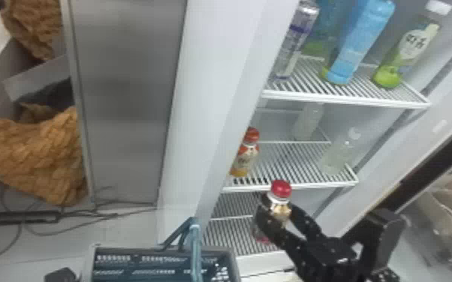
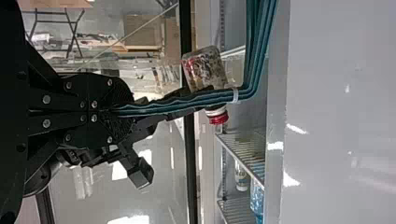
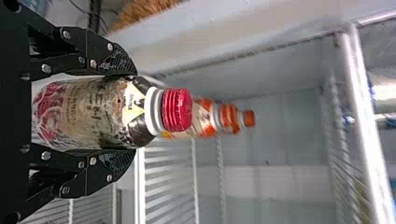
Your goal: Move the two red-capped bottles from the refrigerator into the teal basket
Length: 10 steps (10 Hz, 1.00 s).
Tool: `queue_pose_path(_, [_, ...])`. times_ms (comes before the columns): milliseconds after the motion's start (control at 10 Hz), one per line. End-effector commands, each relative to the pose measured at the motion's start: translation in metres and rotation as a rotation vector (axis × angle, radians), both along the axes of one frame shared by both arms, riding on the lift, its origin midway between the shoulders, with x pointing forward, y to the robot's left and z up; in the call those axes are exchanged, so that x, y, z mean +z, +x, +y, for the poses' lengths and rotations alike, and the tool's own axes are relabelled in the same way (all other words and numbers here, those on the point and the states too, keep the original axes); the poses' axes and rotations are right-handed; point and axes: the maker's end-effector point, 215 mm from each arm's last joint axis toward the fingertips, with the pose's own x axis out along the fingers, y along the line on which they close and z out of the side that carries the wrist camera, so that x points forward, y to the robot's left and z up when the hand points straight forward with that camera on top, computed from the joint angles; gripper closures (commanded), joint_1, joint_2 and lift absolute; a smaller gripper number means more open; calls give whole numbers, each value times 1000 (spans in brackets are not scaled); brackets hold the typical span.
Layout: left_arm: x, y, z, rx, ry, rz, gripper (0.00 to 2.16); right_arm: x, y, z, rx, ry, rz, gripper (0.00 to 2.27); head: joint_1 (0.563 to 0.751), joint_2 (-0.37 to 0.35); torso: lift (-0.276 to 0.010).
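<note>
My right gripper (image 1: 278, 214) is in front of the refrigerator's lower shelves, shut on a dark-labelled bottle (image 1: 281, 208) with a red cap. In the right wrist view, this bottle (image 3: 88, 112) lies between the pads of the right gripper (image 3: 133, 112). Another bottle (image 1: 244, 160), orange with an orange-red cap, stands at the left of the middle shelf; its label (image 3: 201, 117) appears beyond the held one. The teal basket (image 1: 161, 250) is at the bottom of the head view. In the left wrist view, my left gripper (image 2: 114, 110) is shut on its teal handle (image 2: 187, 101).
The refrigerator's white left side wall (image 1: 214, 112) rises beside the orange bottle. Above is a shelf edge (image 1: 349, 100) with tall bottles and a can. A clear bottle (image 1: 336, 157) stands to the right on the middle shelf. Cables (image 1: 124, 212) lie on the floor behind the basket.
</note>
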Motion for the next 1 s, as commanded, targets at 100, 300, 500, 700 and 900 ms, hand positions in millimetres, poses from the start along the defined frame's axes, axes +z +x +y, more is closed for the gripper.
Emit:
queue_pose_path(100, [-2, -1, 0, -7, 5, 3, 1148, -20, -17, 25, 59, 65, 83, 677, 695, -350, -224])
queue_pose_path(300, [-4, -2, 0, -9, 6, 6, 1148, -18, -24, 41, 97, 86, 111, 677, 695, -350, -224])
queue_pose_path(500, [-4, -3, -1, -11, 7, 6, 1148, -23, -33, 57, 131, 138, 152, 677, 695, -350, -224])
queue_pose_path(700, [-5, -3, -1, -11, 7, 8, 1148, -30, -40, 66, 147, 175, 192, 677, 695, -350, -224])
queue_pose_path(900, [-4, -3, -1, -11, 7, 6, 1148, -46, -45, 70, 167, 214, 238, 676, 695, -350, -224])
